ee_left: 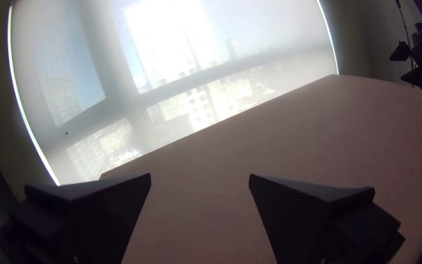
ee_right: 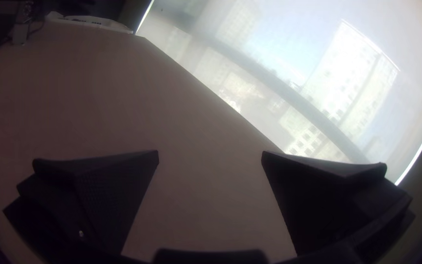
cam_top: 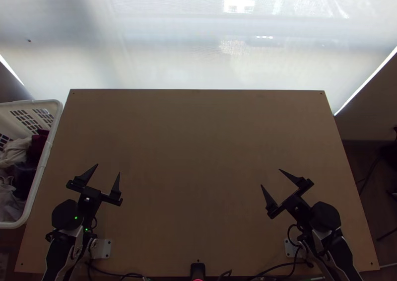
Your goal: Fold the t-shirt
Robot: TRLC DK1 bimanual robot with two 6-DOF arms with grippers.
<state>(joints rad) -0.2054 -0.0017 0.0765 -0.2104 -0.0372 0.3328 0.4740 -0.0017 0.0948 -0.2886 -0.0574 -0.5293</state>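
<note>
White basket [cam_top: 10,225] sits just beside the L side of the bench [cam_top: 198,147] w/ bunched clothes [cam_top: 15,152] in it, pale, dark red & dark blue; can't tell which, if any, is the T-shirt. L claw [cam_top: 108,168] is over the near L part of the bench, its two halves wide apart. R claw [cam_top: 270,177] is over the near R part, angled in twd the middle, halves also wide apart.
</note>
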